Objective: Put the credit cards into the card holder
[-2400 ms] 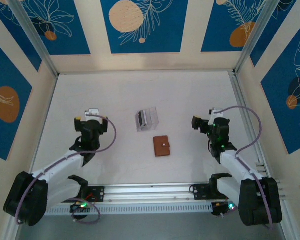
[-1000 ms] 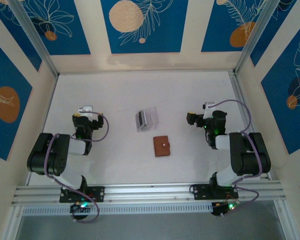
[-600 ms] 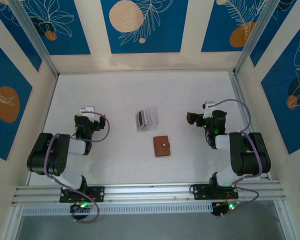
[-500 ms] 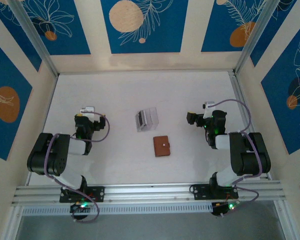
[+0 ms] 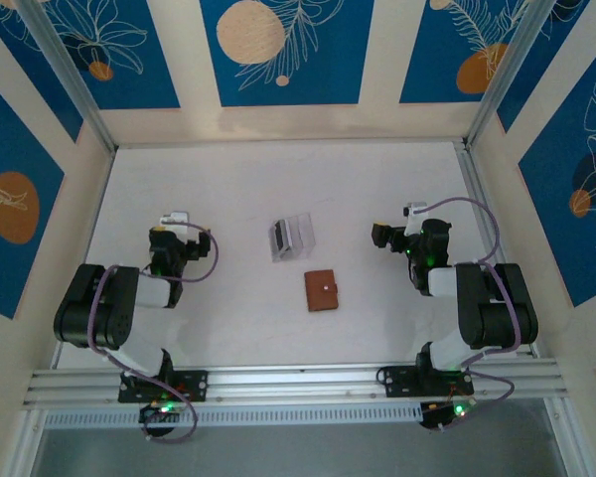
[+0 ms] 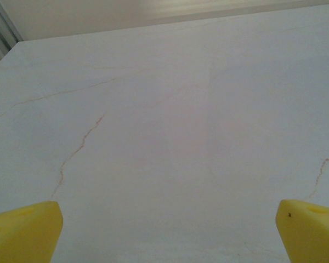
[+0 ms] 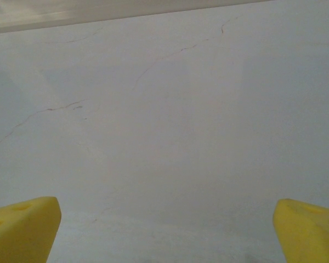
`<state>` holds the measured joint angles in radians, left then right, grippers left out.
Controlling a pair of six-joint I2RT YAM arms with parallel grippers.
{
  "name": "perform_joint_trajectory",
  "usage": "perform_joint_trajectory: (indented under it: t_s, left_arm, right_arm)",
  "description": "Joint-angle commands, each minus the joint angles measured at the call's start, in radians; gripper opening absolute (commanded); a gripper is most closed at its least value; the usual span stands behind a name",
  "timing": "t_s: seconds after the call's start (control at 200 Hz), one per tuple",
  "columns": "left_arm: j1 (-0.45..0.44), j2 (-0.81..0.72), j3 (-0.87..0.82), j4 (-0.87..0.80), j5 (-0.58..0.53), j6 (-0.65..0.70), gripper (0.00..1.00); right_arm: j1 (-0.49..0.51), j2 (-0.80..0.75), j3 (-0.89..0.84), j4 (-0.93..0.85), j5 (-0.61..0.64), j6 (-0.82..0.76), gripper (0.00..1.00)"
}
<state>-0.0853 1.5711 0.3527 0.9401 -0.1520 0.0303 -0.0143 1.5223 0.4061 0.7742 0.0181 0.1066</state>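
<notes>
Both jaws are wide open and hold nothing: left gripper (image 6: pixel 164 235) and right gripper (image 7: pixel 164 233) look at bare table (image 6: pixel 164 109). The card holder (image 5: pixel 322 291) lies shut between my arms, nearer the right. The credit cards (image 5: pixel 280 238) seem to sit in the clear stand (image 5: pixel 300 234) just beyond it. I'd reach inward with the right arm.

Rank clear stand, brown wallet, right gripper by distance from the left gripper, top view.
1. clear stand, mid-table, right of the left gripper
2. brown wallet, centre, nearer the arm bases
3. right gripper, across the table, right side
</notes>
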Motion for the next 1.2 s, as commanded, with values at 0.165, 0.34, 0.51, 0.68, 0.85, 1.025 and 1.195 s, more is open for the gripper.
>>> perform_joint_trajectory:
  t_s: [0.165, 0.34, 0.51, 0.68, 0.85, 1.025, 1.195]
  left_arm:
    - [0.003, -0.013, 0.019, -0.006, 0.031, 0.014, 1.0]
    - [0.002, -0.013, 0.02, -0.005, 0.032, 0.014, 1.0]
    - [0.002, -0.014, 0.009, 0.014, 0.077, 0.033, 1.0]
    - [0.001, -0.014, 0.012, 0.008, 0.069, 0.028, 1.0]
    - [0.001, -0.013, 0.007, 0.022, -0.037, -0.01, 1.0]
    - [0.002, -0.011, 0.025, -0.017, 0.049, 0.019, 1.0]
    - [0.004, -0.011, 0.027, -0.017, 0.052, 0.018, 1.0]
  right_arm:
    - [-0.006, 0.003, 0.021, 0.012, -0.013, -0.013, 0.99]
    - [-0.006, 0.002, 0.021, 0.012, -0.014, -0.013, 0.99]
    - [-0.006, 0.002, 0.022, 0.011, -0.013, -0.013, 0.99]
    - [-0.003, 0.003, 0.022, 0.011, -0.007, -0.015, 0.99]
    - [0.01, 0.002, 0.018, 0.016, 0.014, -0.022, 0.99]
    - [0.015, 0.001, 0.016, 0.019, 0.024, -0.026, 0.99]
    - [0.014, 0.002, 0.017, 0.017, 0.023, -0.025, 0.99]
